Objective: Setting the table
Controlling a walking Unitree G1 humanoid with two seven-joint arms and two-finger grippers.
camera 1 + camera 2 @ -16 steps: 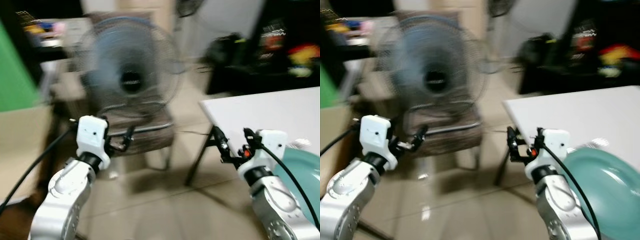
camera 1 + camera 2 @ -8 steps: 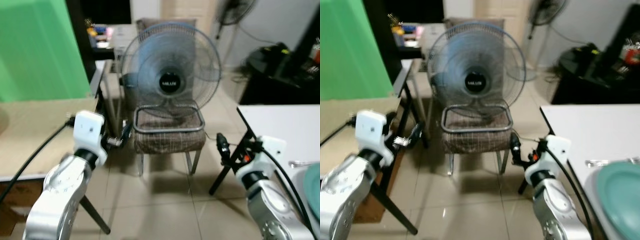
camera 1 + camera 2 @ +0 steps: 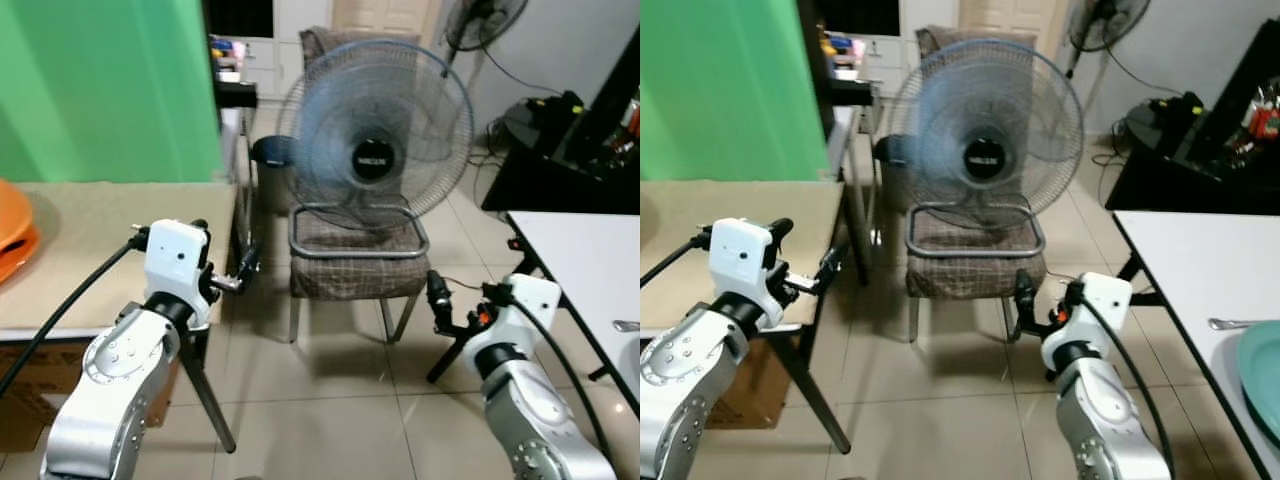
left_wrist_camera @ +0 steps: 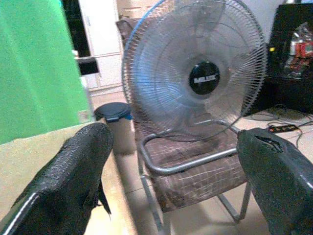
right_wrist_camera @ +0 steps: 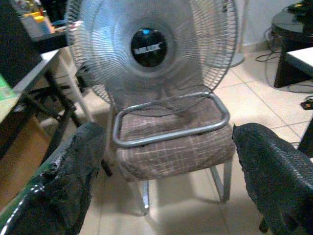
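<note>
Turning left, the robot's view now shows less of the white counter. Both pincers, left and right, gape wide and empty. Its teal plate lies rightward, nearest the right arm.

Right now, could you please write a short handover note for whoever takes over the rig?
Left gripper: open, empty, raised beside the beige table.
Right gripper: open, empty, raised near the white table.
Both point at the fan standing on the chair.
White table holds a teal plate and a utensil; an orange item lies on the beige table.
Done: the plate and one utensil are down.
Left: the rest of the setting.
</note>
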